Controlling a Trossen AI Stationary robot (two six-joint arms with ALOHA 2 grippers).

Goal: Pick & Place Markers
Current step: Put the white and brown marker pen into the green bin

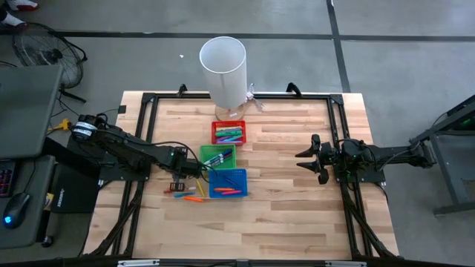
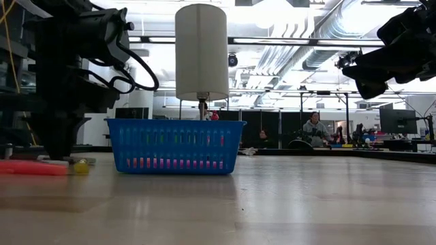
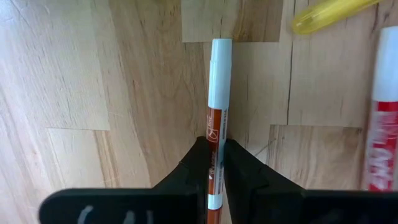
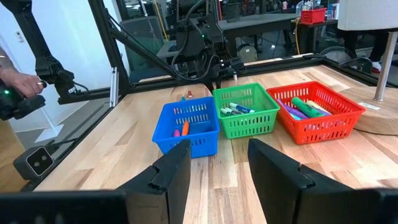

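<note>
My left gripper (image 3: 214, 148) points down at the table just left of the blue bin (image 1: 228, 181) and is shut on a marker (image 3: 219, 74) with a brown barrel and a pale cap. A yellow marker (image 3: 329, 14) and a red-and-white marker (image 3: 384, 124) lie on the wood beside it. A few more loose markers (image 1: 190, 196) lie near the blue bin's left side. The red bin (image 1: 228, 133), green bin (image 1: 218, 156) and blue bin hold markers. My right gripper (image 4: 217, 168) waits open, above the table's right side (image 1: 308, 158). My left gripper pinches the marker's brown barrel (image 3: 214, 124) between its two fingers, about midway along the marker. The fingers come from above, pointing down, and lie across the marker. The marker sits level, its pale cap end (image 3: 221, 56) sticking out past the fingers. Whether it still rests on the wood I cannot tell.
The three bins stand in a row in the table's middle. A tall white cylinder (image 1: 223, 70) stands on a wooden base at the far edge. A black frame (image 1: 148, 100) runs round the table. Bare wood lies between the bins and my right gripper. People show in the room behind.
</note>
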